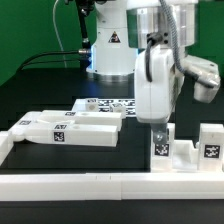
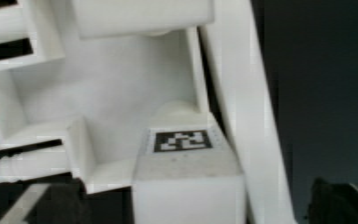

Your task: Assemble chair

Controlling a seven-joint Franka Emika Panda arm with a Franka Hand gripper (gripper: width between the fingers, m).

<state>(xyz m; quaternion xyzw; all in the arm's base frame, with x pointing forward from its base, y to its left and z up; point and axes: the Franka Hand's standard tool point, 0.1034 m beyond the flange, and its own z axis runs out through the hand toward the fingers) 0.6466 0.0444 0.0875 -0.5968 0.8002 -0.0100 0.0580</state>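
The black table (image 1: 40, 90) carries everything. The arm (image 1: 155, 75) reaches down toward 3 o'clock in the exterior view. The rail (image 1: 90, 183) runs along 6 o'clock. Chair slabs (image 1: 70, 127) lie at 9 o'clock, with the marker board (image 1: 105, 103) just behind them. A tagged block (image 1: 160, 148) stands right under the gripper (image 1: 160, 128), and a second block (image 1: 210, 145) stands at 3 o'clock. A white tagged part (image 2: 123, 90) fills the wrist view, and the jaws are parted.

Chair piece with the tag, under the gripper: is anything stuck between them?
Nothing visible. The gripper is right over the tagged chair piece; the slabs and small block lie off to the sides.
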